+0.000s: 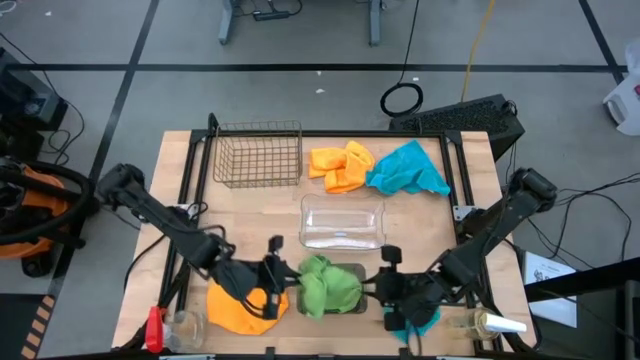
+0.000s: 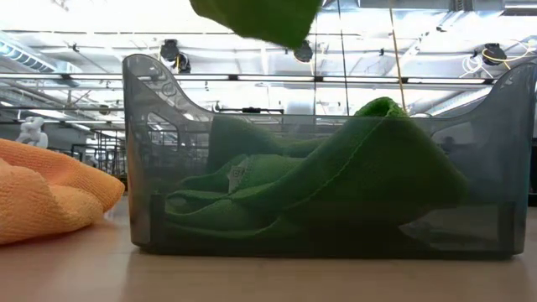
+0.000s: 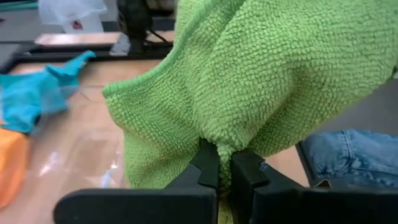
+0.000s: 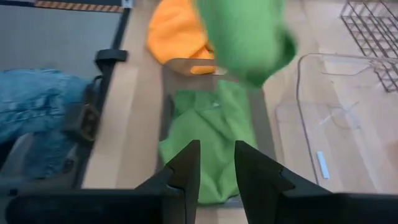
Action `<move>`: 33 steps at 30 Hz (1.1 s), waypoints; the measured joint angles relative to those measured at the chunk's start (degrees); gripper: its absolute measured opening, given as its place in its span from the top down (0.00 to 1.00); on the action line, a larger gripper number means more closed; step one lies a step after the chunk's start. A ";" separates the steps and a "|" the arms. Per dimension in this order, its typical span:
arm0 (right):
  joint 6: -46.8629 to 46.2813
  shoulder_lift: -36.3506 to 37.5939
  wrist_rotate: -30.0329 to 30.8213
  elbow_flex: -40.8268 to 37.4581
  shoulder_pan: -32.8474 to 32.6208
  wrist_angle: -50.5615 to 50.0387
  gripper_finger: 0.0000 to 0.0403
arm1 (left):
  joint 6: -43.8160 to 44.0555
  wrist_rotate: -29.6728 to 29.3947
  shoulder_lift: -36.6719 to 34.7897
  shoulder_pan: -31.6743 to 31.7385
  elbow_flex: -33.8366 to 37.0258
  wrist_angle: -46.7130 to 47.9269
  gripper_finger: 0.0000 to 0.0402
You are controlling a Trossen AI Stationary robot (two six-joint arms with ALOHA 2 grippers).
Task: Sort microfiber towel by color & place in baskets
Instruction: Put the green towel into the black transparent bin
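My left gripper (image 1: pixel 272 272) (image 3: pixel 224 160) is shut on a light green towel (image 1: pixel 318 278) (image 2: pixel 260 17) (image 4: pixel 245 37), held up over the grey tray (image 1: pixel 356 270) (image 2: pixel 143 168) (image 4: pixel 180 62). A second green towel (image 2: pixel 336 176) (image 4: pixel 211 124) lies crumpled inside that tray. My right gripper (image 1: pixel 390 290) (image 4: pixel 214 167) is open, level at the tray's right end, touching nothing. One orange towel (image 1: pixel 240 305) (image 2: pixel 42 193) lies on the table left of the tray. A teal towel (image 1: pixel 415 322) lies under my right arm. Another orange towel (image 1: pixel 340 165) and teal towel (image 1: pixel 405 170) lie at the far side. My left gripper pinches a bunched fold of the green towel (image 3: pixel 225 146) between its two fingers (image 3: pixel 208 165). It comes level from the table's left. The towel is lifted clear above the grey tray and billows loosely beyond the fingertips.
The brown wire basket (image 1: pixel 258 155) (image 4: pixel 373 31) stands at the far left and the clear tray (image 1: pixel 342 222) (image 4: pixel 336 118) at the middle. Small bottles (image 1: pixel 185 325) (image 1: pixel 490 322) stand at the near corners. A person's leg in blue jeans (image 3: pixel 348 152) shows beyond the near edge.
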State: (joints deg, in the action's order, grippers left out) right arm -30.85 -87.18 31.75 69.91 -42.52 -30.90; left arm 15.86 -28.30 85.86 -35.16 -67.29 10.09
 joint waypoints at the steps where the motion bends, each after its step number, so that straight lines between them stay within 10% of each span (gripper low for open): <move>1: 0.00 0.57 0.02 -0.02 -0.69 -0.33 0.77 | 0.30 0.09 1.28 -0.05 0.00 -1.12 0.97; 33: -3.47 -1.55 16.53 0.00 -10.51 16.75 0.77 | 14.98 10.77 17.68 4.76 -3.50 1.79 0.96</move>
State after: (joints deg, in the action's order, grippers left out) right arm -34.32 -88.73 48.28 69.91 -53.02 -14.15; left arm 30.83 -17.53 103.54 -30.40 -70.78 11.88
